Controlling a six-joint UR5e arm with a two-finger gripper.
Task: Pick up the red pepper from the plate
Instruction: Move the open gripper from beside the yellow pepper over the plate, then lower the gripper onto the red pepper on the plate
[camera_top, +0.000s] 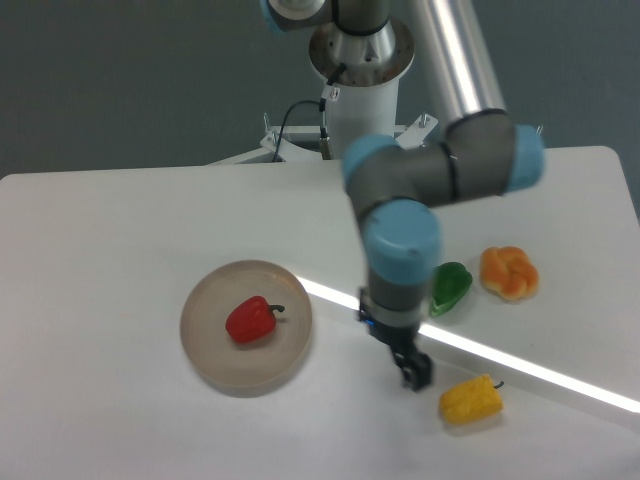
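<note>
Glossy red pepper (251, 320) on round beige plate (207, 350).

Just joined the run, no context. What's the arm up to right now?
The arm is mid-approach with nothing held. Its gripper hangs over bare table between the plate and the yellow pepper; whether the jaws are open can't be told. The red pepper lies untouched on the plate, to the gripper's left in the picture. The green pepper and a bread roll lie beyond the arm.
</note>
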